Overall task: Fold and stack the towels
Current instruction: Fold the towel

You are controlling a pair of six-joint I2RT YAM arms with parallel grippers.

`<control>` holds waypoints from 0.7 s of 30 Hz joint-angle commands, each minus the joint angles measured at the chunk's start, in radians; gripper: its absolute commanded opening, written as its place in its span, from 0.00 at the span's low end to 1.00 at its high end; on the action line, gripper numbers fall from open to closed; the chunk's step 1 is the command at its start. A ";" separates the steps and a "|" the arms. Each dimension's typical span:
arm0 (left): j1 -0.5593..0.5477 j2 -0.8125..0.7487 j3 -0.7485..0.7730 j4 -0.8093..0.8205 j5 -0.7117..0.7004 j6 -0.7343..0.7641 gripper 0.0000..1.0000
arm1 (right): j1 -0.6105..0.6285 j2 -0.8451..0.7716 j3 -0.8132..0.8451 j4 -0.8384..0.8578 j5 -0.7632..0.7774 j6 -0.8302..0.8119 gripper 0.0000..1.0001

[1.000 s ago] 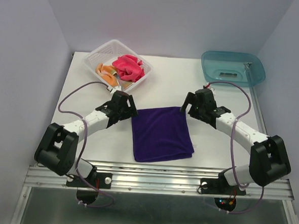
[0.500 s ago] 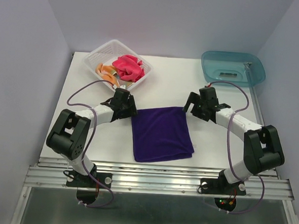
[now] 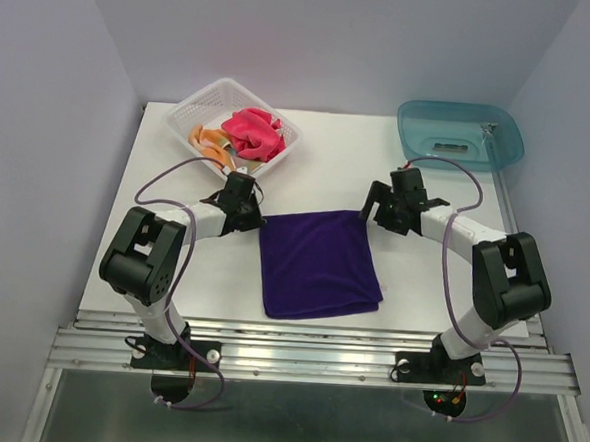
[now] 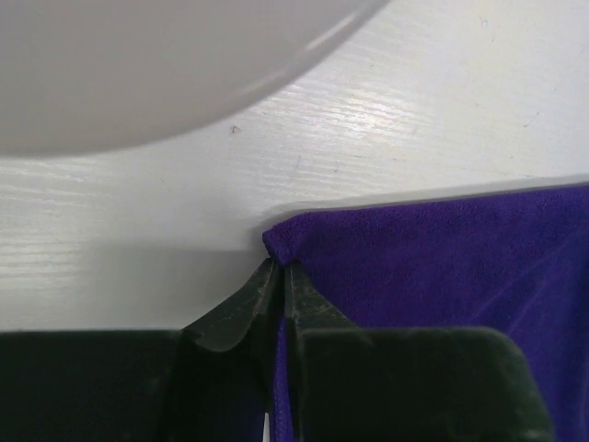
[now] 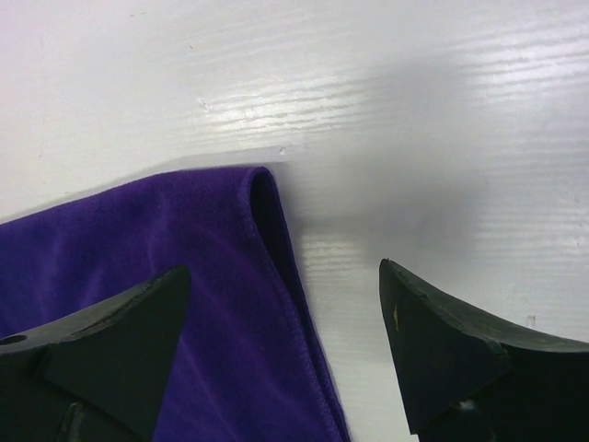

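Observation:
A deep purple towel [image 3: 319, 263] lies folded flat on the white table between the arms. My left gripper [image 3: 258, 222] is at its far left corner. In the left wrist view the gripper [image 4: 281, 267] is shut on that corner of the purple towel [image 4: 442, 258], with cloth pinched between the fingers. My right gripper [image 3: 368, 213] is at the far right corner. In the right wrist view it [image 5: 284, 268] stands open, straddling the edge of the purple towel [image 5: 138, 239], one finger over the cloth and one over bare table. The hot pink towel [image 3: 252, 133] and the peach towel [image 3: 208, 141] lie bunched in the basket.
The white mesh basket [image 3: 223, 82] stands at the back left, just beyond my left gripper. A teal plastic tray [image 3: 411, 123] sits at the back right corner. Purple walls close in the table on three sides.
The left gripper has closed on the purple towel's far left corner. Both arms have folded in, their elbows swinging away from the near edge. The right jaws have narrowed slightly.

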 commanded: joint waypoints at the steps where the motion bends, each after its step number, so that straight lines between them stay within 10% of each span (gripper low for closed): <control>1: 0.004 0.021 0.030 0.011 0.028 0.024 0.14 | -0.005 0.033 0.080 0.052 -0.048 -0.054 0.86; 5: 0.004 0.022 0.021 0.018 0.034 0.024 0.00 | -0.005 0.075 0.098 0.082 -0.086 -0.083 0.78; 21: 0.004 0.013 0.004 0.026 -0.016 0.005 0.00 | -0.005 0.216 0.152 0.094 0.041 -0.106 0.41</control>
